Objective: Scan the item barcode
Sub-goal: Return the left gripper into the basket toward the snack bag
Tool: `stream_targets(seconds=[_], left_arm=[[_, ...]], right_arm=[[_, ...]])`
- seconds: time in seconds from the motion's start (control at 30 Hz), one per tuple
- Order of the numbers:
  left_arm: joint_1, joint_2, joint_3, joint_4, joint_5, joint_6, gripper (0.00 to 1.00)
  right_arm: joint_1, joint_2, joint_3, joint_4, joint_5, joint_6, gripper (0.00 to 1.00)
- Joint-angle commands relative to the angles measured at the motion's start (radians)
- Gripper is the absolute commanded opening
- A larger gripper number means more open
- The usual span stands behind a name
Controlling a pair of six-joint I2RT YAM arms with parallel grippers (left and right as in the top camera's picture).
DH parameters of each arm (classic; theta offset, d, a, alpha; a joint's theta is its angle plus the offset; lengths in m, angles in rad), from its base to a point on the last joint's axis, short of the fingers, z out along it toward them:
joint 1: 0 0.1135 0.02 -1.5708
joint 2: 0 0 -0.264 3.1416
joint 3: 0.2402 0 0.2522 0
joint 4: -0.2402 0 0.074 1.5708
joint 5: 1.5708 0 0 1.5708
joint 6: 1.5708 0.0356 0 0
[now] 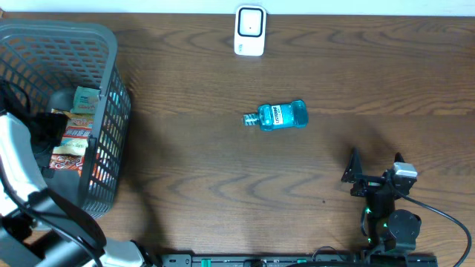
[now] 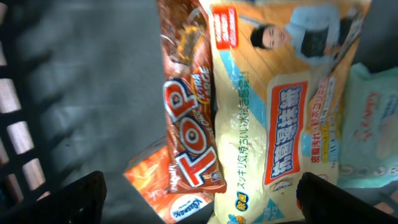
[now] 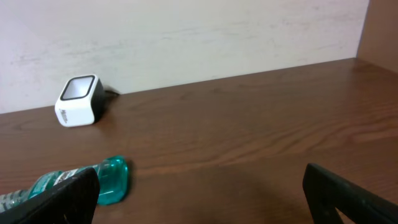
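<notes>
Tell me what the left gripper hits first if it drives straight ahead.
Probably the brown TOP snack pack in the basket. The open left gripper points at its edge beside the cream wipes pack, so either could be touched first. Depth is unclear.

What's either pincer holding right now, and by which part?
Nothing. Left pincer is open over the packets in the basket; right pincer is open, apart from the mouthwash bottle.

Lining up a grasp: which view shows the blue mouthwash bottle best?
Overhead: the whole bottle lies on its side mid-table, label up, nothing covering it. The right wrist view catches most of it, cut off at its lower left edge. The left wrist view shows only packets in the basket.
</notes>
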Motion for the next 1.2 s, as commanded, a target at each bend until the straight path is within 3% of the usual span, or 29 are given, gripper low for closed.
stream_targets(seconds=[0.0, 0.43, 0.57, 0.63, 0.77, 0.93, 1.17], left_arm=[[-0.006, 0.044, 0.000, 0.004, 0.024, 0.025, 0.98], [-0.016, 0.209, 0.000, 0.071, 0.025, 0.026, 1.00], [-0.016, 0.249, 0.000, 0.093, 0.026, 0.035, 0.89], [-0.016, 0.259, 0.000, 0.096, 0.025, 0.047, 0.75], [-0.016, 0.266, 0.000, 0.098, 0.024, 0.056, 0.33], [-0.015, 0.245, 0.014, 0.121, 0.026, 0.061, 0.08], [-0.015, 0.150, 0.073, 0.109, 0.027, 0.071, 0.07]], right_arm=[[-0.003, -0.005, -0.002, -0.004, -0.003, -0.014, 0.99], [-0.003, -0.005, -0.002, -0.004, -0.003, -0.014, 0.99], [-0.003, -0.005, -0.002, -0.004, -0.003, -0.014, 0.99], [-0.003, -0.005, -0.002, -0.004, -0.003, -0.014, 0.99], [-0.003, -0.005, -0.002, -0.004, -0.003, -0.014, 0.99], [-0.003, -0.005, -0.002, -0.004, -0.003, -0.014, 0.99], [-0.003, -0.005, -0.002, -0.004, -0.003, -0.014, 0.99]])
